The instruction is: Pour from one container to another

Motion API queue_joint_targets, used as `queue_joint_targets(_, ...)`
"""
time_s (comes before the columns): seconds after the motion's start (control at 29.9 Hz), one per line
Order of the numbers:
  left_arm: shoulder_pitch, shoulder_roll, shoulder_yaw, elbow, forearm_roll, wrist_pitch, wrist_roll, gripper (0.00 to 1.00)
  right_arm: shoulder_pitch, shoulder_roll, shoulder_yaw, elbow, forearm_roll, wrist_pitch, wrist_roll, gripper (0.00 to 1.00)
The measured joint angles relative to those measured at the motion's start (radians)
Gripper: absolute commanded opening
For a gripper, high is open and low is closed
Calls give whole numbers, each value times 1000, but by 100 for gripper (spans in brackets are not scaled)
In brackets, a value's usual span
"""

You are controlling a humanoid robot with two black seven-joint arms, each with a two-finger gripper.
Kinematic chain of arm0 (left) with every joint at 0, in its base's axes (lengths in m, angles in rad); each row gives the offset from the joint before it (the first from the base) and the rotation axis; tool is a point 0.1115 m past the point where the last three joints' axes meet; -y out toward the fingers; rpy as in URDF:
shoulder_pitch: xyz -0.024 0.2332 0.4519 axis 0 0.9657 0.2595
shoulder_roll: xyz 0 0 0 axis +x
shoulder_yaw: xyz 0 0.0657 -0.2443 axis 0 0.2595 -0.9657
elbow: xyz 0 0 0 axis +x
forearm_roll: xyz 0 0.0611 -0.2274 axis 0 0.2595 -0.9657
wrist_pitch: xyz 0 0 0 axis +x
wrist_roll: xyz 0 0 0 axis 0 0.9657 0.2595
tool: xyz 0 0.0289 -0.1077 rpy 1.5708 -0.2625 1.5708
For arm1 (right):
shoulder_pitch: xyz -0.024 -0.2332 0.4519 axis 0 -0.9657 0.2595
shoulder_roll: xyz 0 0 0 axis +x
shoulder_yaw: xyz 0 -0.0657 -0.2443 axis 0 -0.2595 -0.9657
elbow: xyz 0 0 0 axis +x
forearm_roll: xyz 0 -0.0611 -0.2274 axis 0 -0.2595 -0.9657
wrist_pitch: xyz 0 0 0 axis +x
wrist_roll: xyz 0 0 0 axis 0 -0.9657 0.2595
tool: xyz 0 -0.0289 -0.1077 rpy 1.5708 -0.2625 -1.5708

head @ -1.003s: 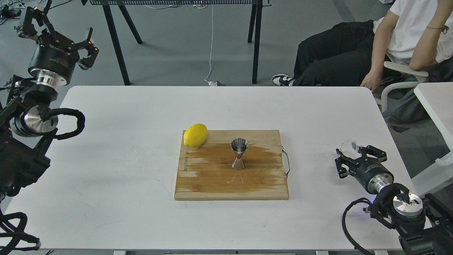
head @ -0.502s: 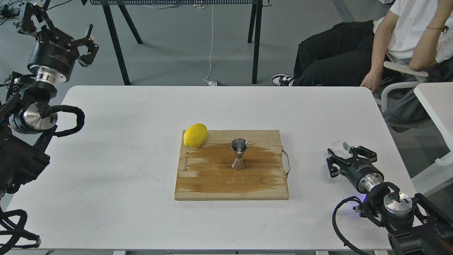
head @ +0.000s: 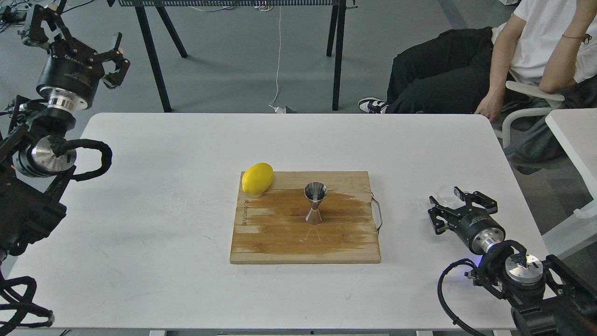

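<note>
The small clear glass cup (head: 447, 194) sits between the low right gripper's (head: 454, 201) fingers, grip unclear; the raised left gripper (head: 74, 35) gapes wide.

Bright, even overhead light is washing the white table (head: 186, 261); the steel jigger (head: 315, 203) is glinting and casting only a faint shadow. Everything is staying sharp, without blur.

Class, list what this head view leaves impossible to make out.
- Glass cup: contents unreadable; clear, small, partly behind the right gripper.
- Jigger: fill level too small to see.
- Board edge lettering: too small.
- Seated person: head cut off by the top edge.
</note>
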Motion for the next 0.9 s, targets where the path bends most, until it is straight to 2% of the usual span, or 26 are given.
queue_joint_targets(0.03, 0, 0, 0, 0, 0, 0, 0, 100, 0, 0, 0, 1, 0, 0, 0, 74)
queue_joint_targets(0.07, -1, 0, 0, 0, 0, 0, 0, 100, 0, 0, 0, 4, 0, 1, 0, 90)
queue_joint_targets(0.1, -2, 1, 0, 0, 0, 0, 0, 100, 0, 0, 0, 7, 0, 1, 0, 100)
queue_joint_targets(0.27, -3, 1, 0, 0, 0, -1, -1, 100, 2, -4, 6, 19, 0, 20, 3, 99)
queue_joint_targets(0.54, -3, 2, -2, 0, 0, -1, -1, 100, 4, -51, 16, 59, 0, 194, 17, 99)
queue_joint_targets(0.77, -2, 2, 0, 0, 0, -1, -2, 100, 86, -81, 23, 64, -8, 283, 22, 99)
queue_joint_targets(0.9, -1, 1, 0, 0, 0, -1, -2, 100, 151, -102, 23, 65, -11, 299, 24, 100)
